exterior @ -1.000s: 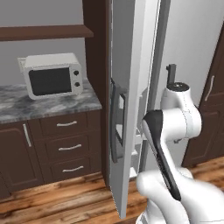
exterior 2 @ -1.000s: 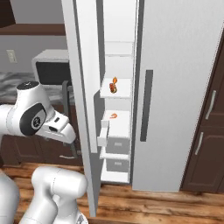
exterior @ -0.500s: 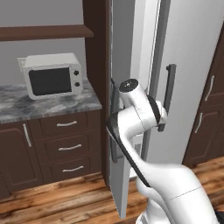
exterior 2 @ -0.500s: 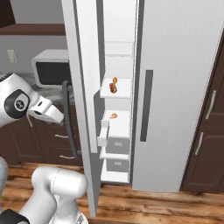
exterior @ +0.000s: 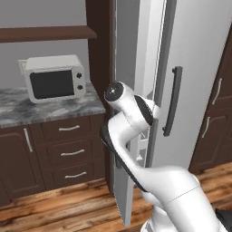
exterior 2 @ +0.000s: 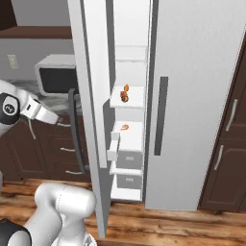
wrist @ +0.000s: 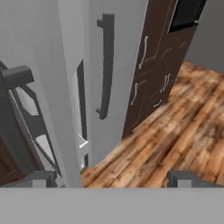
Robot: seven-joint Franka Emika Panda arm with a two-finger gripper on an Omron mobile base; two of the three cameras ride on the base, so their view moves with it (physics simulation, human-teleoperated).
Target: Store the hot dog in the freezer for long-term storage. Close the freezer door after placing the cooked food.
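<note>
Right base view: hot dog (exterior 2: pixel 124 97) lay on a freezer (exterior 2: pixel 129 103) shelf, above the shelf carrying a shrimp-like piece (exterior 2: pixel 124 127). Door (exterior 2: pixel 91 110) stood ajar, swung out left of the freezer. Jaws stood fully apart, empty, at the door's outer face near its handle (exterior 2: pixel 75 129). Judgement: door is rigid, hinged, fairly heavy; push flat on the panel near the handle edge, away from the hinge.
</note>
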